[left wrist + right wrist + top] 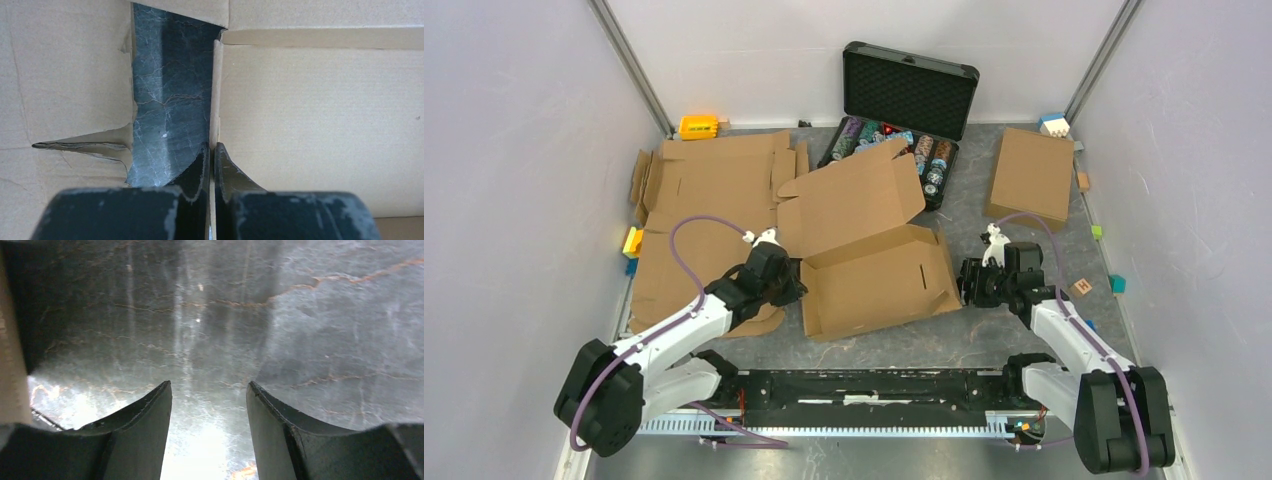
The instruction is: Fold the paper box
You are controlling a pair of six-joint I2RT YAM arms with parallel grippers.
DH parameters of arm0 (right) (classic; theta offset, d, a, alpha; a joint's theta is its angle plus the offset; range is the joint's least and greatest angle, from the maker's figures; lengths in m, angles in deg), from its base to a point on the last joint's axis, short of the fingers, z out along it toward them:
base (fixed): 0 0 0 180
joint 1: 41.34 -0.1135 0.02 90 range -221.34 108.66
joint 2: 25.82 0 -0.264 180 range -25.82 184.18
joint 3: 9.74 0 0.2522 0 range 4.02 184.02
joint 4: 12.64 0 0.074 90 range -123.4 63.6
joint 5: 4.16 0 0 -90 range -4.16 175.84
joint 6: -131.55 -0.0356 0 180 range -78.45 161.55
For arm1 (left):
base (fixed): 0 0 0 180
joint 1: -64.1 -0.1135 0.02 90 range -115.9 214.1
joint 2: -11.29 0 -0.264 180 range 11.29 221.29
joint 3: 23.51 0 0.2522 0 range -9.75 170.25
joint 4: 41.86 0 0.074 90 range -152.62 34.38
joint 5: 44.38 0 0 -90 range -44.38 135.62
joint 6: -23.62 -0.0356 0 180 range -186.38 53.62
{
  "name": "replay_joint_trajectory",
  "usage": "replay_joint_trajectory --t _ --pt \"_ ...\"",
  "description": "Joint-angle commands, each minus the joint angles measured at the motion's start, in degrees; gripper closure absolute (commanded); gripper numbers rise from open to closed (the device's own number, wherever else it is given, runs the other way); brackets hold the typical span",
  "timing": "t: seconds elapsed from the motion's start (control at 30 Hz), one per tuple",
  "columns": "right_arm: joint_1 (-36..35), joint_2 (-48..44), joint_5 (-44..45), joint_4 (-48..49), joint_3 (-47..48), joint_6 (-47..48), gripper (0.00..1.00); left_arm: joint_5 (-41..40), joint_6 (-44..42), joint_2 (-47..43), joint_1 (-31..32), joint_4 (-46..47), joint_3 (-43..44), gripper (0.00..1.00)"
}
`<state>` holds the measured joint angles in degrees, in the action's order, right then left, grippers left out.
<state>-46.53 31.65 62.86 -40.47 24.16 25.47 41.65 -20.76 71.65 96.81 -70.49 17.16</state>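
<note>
The paper box [874, 285] sits half formed in the middle of the table, a brown cardboard tray with its lid flap [854, 205] standing open at the back. My left gripper [796, 290] is at the box's left wall. In the left wrist view it [211, 150] is shut on the thin edge of that cardboard wall [320, 115]. My right gripper [964, 285] is just outside the box's right wall, open and empty. In the right wrist view it [209, 390] hangs over the bare tabletop, with a strip of the box [10, 365] at the left edge.
An open black case with colourful chips [904, 110] stands behind the box. Flat cardboard sheets [714, 190] cover the left of the table. A folded brown box [1031, 175] lies at the back right. Small blocks [1082, 288] lie near the right wall, and a yellow object [697, 126] sits at the back left.
</note>
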Motion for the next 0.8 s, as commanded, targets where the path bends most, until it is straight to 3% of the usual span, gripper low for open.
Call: replay_joint_trajectory --t 0.0,0.13,0.27,0.5,0.77 --pt "0.1 0.4 -8.1 3.8 4.3 -1.2 0.38 -1.3 -0.7 -0.2 -0.2 -4.9 -0.1 0.98" --pt "-0.4 -1.1 -12.3 5.8 6.2 -3.0 0.39 -2.3 -1.8 -1.8 -0.2 -7.2 1.5 0.98" --pt "-8.1 0.4 1.5 -3.9 13.5 1.6 0.38 -2.5 -3.0 -2.9 -0.2 -7.5 2.6 0.98" --pt "-14.9 1.9 6.8 -4.1 15.1 -0.6 0.38 -2.0 -3.1 -1.7 0.1 -7.7 4.2 0.98" --pt "-13.6 0.9 2.2 -0.2 13.1 -2.9 0.37 -4.1 -3.6 -2.0 0.2 -8.8 4.0 0.98"
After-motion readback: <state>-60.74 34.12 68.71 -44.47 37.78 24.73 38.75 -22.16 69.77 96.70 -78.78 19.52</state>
